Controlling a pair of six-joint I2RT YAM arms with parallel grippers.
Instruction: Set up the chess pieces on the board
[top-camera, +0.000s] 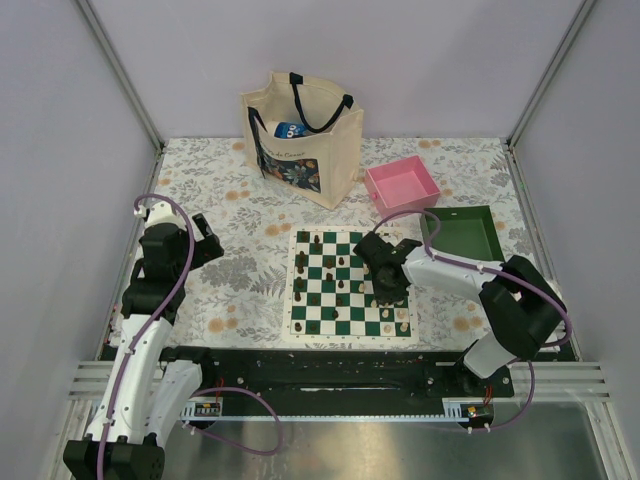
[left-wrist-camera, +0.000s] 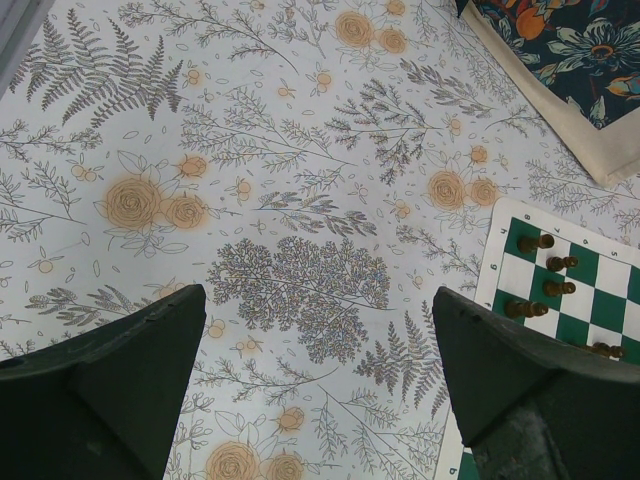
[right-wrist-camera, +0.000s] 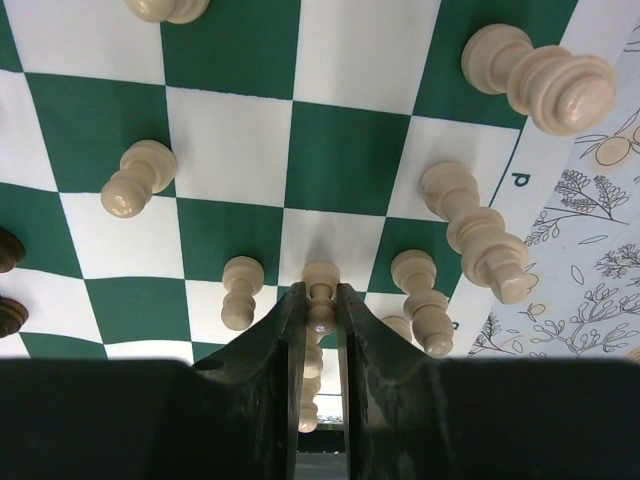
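Observation:
The green-and-white board (top-camera: 292, 318) lies at the table's middle. Dark pieces (top-camera: 300, 265) stand mostly on its left half and cream pieces (top-camera: 403, 318) on its right side. My right gripper (top-camera: 388, 290) is low over the board's right part. In the right wrist view it (right-wrist-camera: 320, 300) is shut on an upright cream pawn (right-wrist-camera: 321, 285) that stands on a white square, with other cream pawns (right-wrist-camera: 238, 290) beside it. My left gripper (top-camera: 205, 245) is open and empty over the floral cloth, left of the board; its view (left-wrist-camera: 318, 300) shows the board's corner (left-wrist-camera: 600, 290) with dark pieces (left-wrist-camera: 535, 242).
A cream tote bag (top-camera: 300, 135) stands behind the board. A pink tray (top-camera: 402, 183) and a green tray (top-camera: 463, 235) sit at the back right. Taller cream pieces (right-wrist-camera: 480, 235) stand close to the right of my right fingers.

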